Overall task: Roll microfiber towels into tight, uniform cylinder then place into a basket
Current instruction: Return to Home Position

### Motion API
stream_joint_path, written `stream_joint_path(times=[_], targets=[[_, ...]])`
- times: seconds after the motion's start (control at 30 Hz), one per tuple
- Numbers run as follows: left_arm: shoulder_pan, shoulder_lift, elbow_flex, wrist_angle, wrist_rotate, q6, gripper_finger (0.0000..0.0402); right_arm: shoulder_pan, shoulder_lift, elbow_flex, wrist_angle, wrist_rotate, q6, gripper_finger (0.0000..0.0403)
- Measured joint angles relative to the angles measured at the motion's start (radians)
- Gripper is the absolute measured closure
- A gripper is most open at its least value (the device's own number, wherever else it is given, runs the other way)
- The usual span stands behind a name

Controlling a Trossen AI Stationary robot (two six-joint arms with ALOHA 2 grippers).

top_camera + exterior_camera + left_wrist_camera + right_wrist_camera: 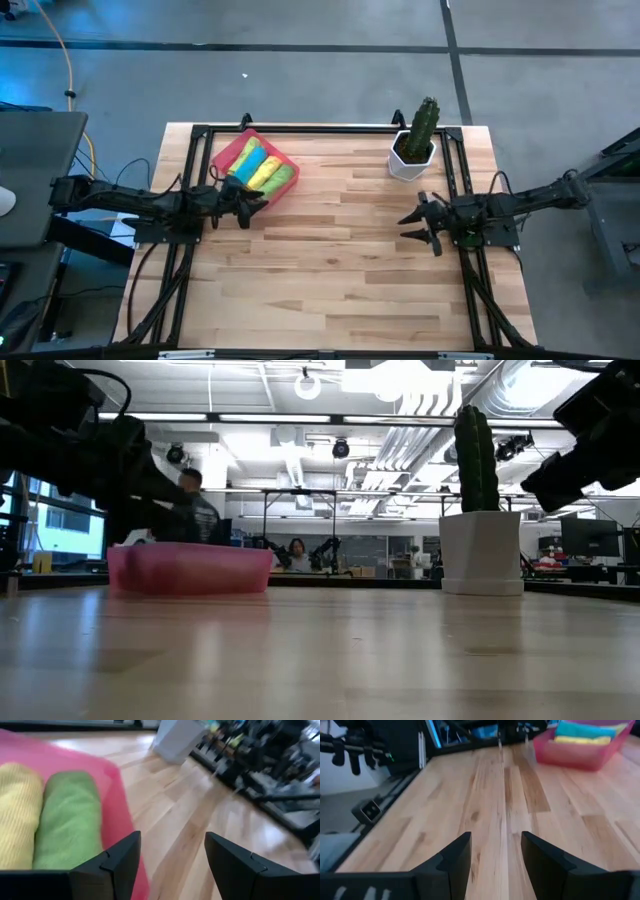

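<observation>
The pink basket (pixel 232 153) sits at the table's far left and holds rolled microfiber towels side by side: teal, yellow (pixel 17 815) and lime green (pixel 67 825). My left gripper (pixel 255 203) hovers open just at the basket's near right corner, touching nothing. In the left wrist view its fingers (pixel 120 862) stand apart above the basket's edge and the bare wood. My right gripper (pixel 425 225) stands open at the table's right side, above bare wood, far from the basket (pixel 580 750).
A white pot with a green cactus (pixel 415 145) stands at the far right, close behind my right gripper. Black frame rails (pixel 300 130) run along the table's far, left and right edges. The middle and near part of the wooden table (pixel 330 270) is bare.
</observation>
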Motion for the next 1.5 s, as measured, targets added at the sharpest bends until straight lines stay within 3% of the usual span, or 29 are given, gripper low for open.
stream_joint_path(times=[0.43,0.77,1.1,1.5], targets=[[0.037,-0.354,0.0,0.002,-0.005,0.0,0.0193,-0.001,-0.249,0.0,-0.043,0.0,0.0,0.0238],[0.151,-0.581,0.0,0.005,-0.008,0.0,0.0193,-0.096,-0.263,0.0,-0.058,0.0,0.0,0.0238],[0.297,-0.674,0.0,0.003,-0.008,0.0,0.0193,-0.292,-0.263,0.0,-0.111,0.0,0.0,0.0238],[0.344,-0.674,0.0,-0.014,-0.008,0.0,0.0193,-0.663,-0.263,0.0,-0.115,0.0,0.0,0.0238]])
